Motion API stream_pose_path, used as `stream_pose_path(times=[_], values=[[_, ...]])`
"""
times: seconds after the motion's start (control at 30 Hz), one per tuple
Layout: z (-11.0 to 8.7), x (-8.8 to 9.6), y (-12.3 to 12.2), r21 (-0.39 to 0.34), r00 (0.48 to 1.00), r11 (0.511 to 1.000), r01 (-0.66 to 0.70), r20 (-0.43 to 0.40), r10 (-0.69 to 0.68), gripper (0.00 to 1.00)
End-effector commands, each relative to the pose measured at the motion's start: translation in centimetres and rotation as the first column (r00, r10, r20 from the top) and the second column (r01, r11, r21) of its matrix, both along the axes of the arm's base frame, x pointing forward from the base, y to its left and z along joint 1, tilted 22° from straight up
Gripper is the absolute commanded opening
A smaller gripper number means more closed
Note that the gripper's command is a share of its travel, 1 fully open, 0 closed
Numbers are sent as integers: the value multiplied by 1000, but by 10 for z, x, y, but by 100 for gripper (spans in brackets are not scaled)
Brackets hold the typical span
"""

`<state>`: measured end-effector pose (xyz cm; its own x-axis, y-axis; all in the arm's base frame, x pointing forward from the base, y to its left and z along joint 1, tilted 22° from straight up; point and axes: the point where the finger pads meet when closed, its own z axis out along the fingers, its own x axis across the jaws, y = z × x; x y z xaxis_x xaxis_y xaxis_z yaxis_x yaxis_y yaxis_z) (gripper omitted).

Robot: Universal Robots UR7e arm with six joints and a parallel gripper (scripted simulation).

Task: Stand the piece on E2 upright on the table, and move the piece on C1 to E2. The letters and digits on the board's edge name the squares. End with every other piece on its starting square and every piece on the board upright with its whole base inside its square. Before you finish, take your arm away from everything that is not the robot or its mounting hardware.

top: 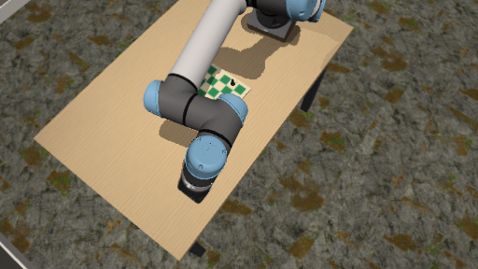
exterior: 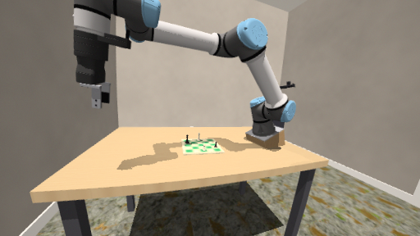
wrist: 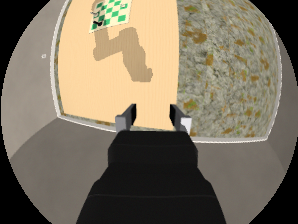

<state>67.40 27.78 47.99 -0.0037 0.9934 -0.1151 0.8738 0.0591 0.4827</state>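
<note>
— Where is the hand?

— High above the counter, near its front left edge in the exterior view, fingers spread wide and holding nothing.

— And the chessboard?

— Well apart from it, lying flat toward the arm's base. A black piece stands at its far left corner, a grey one beside it (the square labels are too small to read). Which pieces sit on E2 and C1 I cannot tell.
</note>
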Motion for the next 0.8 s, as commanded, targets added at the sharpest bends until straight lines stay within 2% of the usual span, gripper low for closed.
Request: stream_pose_path(times=[0.0, 0.6, 0.77], values=[[1, 0, 0, 1, 1000, 1000, 0, 2, 0, 100], [1, 0, 0, 0, 1000, 1000, 0, 1, 0, 100], [-12, 3, -8, -11, 999, 1000, 1, -38, -1, 100]])
